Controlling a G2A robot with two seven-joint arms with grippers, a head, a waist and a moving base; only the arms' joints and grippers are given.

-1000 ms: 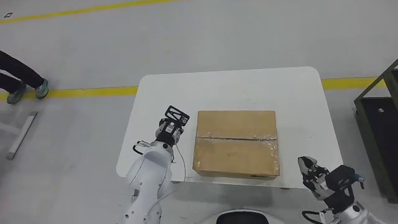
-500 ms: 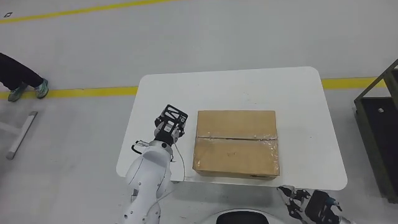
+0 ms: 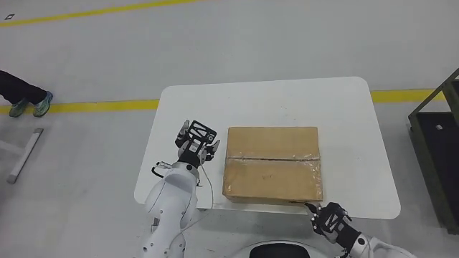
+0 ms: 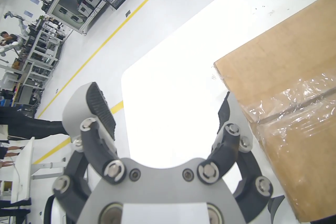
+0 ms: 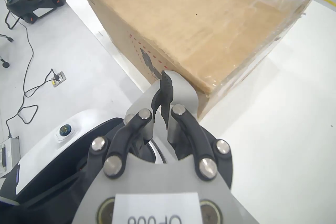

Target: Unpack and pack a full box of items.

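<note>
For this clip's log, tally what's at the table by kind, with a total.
Cardboard box: 1
Grippers: 2 (left gripper open, right gripper shut)
Table: 1
Total: 4

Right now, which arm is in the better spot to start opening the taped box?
Probably the left. The left gripper is open beside the cardboard box, near the end of its taped seam. The right gripper is shut, by the box's near corner.
</note>
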